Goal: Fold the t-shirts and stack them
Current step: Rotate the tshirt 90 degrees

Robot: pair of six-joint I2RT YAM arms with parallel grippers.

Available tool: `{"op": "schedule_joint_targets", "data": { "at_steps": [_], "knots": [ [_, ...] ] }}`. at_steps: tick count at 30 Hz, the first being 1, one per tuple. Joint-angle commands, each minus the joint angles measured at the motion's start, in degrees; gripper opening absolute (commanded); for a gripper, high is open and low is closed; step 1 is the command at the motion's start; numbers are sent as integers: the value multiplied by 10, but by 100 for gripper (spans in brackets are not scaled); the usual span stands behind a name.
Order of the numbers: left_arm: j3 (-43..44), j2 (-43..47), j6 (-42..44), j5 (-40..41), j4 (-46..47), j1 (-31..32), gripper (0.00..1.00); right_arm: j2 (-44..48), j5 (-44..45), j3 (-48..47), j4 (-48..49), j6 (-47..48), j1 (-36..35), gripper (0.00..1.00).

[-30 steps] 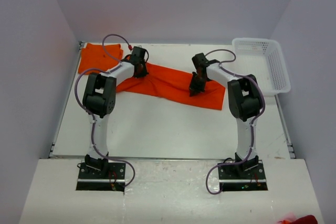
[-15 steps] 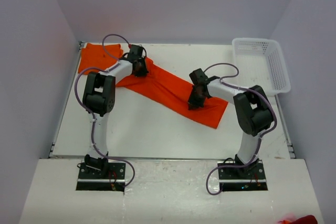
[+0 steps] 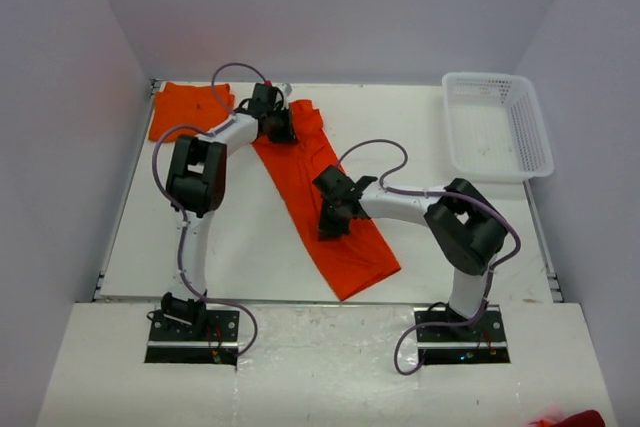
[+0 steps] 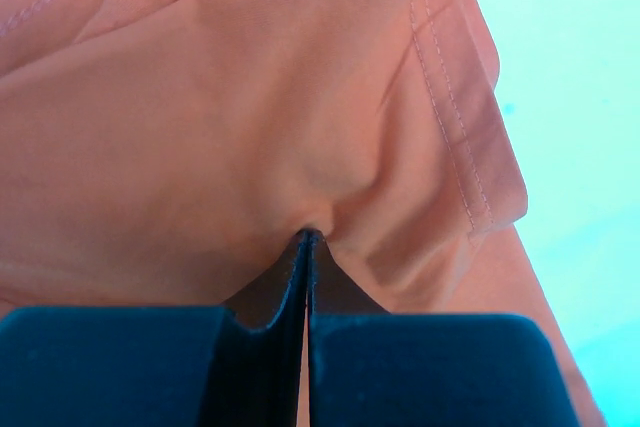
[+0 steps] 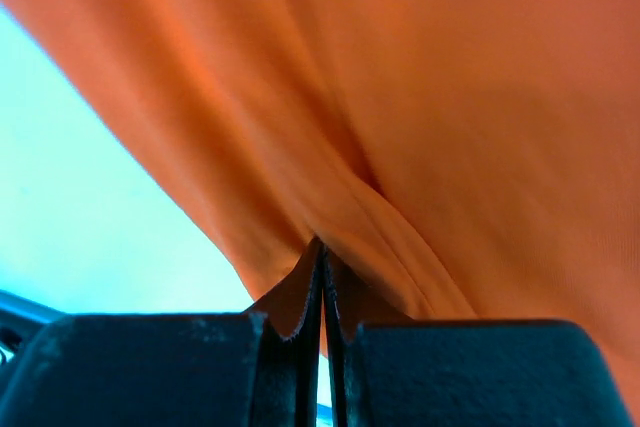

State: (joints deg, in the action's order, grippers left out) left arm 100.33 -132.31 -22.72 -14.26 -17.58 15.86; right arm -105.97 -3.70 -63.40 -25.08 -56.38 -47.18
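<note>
On my overhead feed, one orange t-shirt (image 3: 343, 247) lies drawn out into a long, narrow band on the white table (image 3: 240, 247), running diagonally from the far left-centre down towards the near edge. The left gripper (image 3: 283, 130) sits at the band's far end with its fingers pressed together on a fold of the cloth. On the left wrist camera I see the fabric puckering into the closed tips, with a double-stitched hem (image 4: 450, 97) just to the right of them.

The right gripper (image 3: 328, 227) reaches across to about the middle of the band, on its left edge. Its fingers are also pinched tight on the cloth. The right wrist camera shows a ridge of orange fabric gathered into the tips, with bare table to the left. Past this grip, the near end of the shirt lies flat and spreads a little wider.

A second t-shirt (image 3: 182, 112) lies flat in the far-left corner, close behind the left arm's wrist. A white lattice basket (image 3: 484, 76) stands at the far right, well apart from both shirts.
</note>
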Motion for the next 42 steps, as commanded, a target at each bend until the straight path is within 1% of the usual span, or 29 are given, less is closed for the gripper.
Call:
{"op": "schedule_joint_targets", "data": {
  "at_steps": [1, 3, 5, 8, 10, 13, 14, 16, 17, 18, 19, 20, 21, 22, 23, 24, 25, 26, 28, 29, 31, 32, 34, 35, 36, 38, 39, 40, 42],
  "knots": [
    [34, -53, 48, -73, 1, 22, 0, -83, 20, -2, -80, 15, -56, 0],
    [74, -79, 55, -107, 1, 36, 0, -100, 16, -38, -79, 32, -66, 0],
    [115, -95, 58, -123, -4, 44, 0, -107, 1, -58, -71, 50, -73, 0],
    [164, -132, 69, -164, -9, 61, 0, -109, -17, -76, -47, 83, -80, 0],
    [180, -139, 80, -176, -9, 70, 0, -107, -14, -86, -42, 101, -92, 0],
    [186, -130, 90, -176, -5, 73, 0, -94, 21, -100, -45, 135, -105, 0],
    [174, -111, 94, -173, -1, 73, 0, -87, 33, -97, -46, 149, -107, 0],
    [150, -83, 103, -172, 32, 73, 0, -56, 73, -89, -41, 162, -108, 0],
    [125, -55, 107, -178, 47, 73, 0, -44, 84, -78, -38, 175, -107, 0],
    [117, -45, 107, -183, 73, 73, 0, -37, 108, -78, -37, 185, -103, 0],
    [117, -39, 106, -186, 76, 73, 0, -33, 119, -82, -42, 192, -100, 0],
    [143, -43, 104, -189, 69, 73, 0, -34, 126, -105, -55, 202, -94, 0],
    [168, -51, 100, -188, 32, 73, 0, -35, 130, -117, -74, 211, -89, 0],
    [203, -57, 97, -189, 19, 73, 0, -22, 151, -131, -79, 227, -88, 0],
    [204, -53, 93, -191, 15, 73, 0, -11, 161, -134, -81, 231, -90, 0],
    [197, -42, 87, -190, 21, 73, 0, 4, 167, -134, -82, 233, -90, 0],
    [158, -28, 82, -188, 36, 74, 0, 22, 176, -125, -75, 245, -90, 0],
    [130, 12, 78, -184, 55, 74, 0, 61, 174, -119, -68, 250, -90, 0],
    [72, 50, 71, -171, 90, 75, 0, 97, 183, -115, -68, 260, -89, 0],
    [59, 83, 68, -155, 95, 76, 0, 126, 185, -115, -73, 263, -89, 3],
    [36, 117, 68, -161, 91, 78, 0, 154, 193, -119, -101, 257, -89, 7],
    [32, 124, 72, -161, 84, 79, 1, 180, 204, -118, -114, 249, -89, 9],
    [33, 139, 84, -148, 28, 83, 1, 200, 208, -110, -161, 225, -88, 14],
    [33, 142, 90, -107, 5, 88, 1, 211, 208, -102, -174, 217, -88, 16],
    [30, 146, 89, -79, -35, 91, 0, 230, 204, -90, -191, 208, -88, 23],
    [-5, 164, 80, -32, -52, 97, 0, 251, 197, -44, -196, 183, -88, 31],
    [-22, 169, 75, -30, -48, 98, 0, 272, 187, -25, -188, 175, -89, 31],
    [-58, 178, 68, -31, -43, 99, 0, 283, 180, 15, -178, 160, -89, 0],
    [-94, 184, 65, -33, -17, 103, 0, 303, 172, 52, -151, 140, -89, 0]
  ]
}}
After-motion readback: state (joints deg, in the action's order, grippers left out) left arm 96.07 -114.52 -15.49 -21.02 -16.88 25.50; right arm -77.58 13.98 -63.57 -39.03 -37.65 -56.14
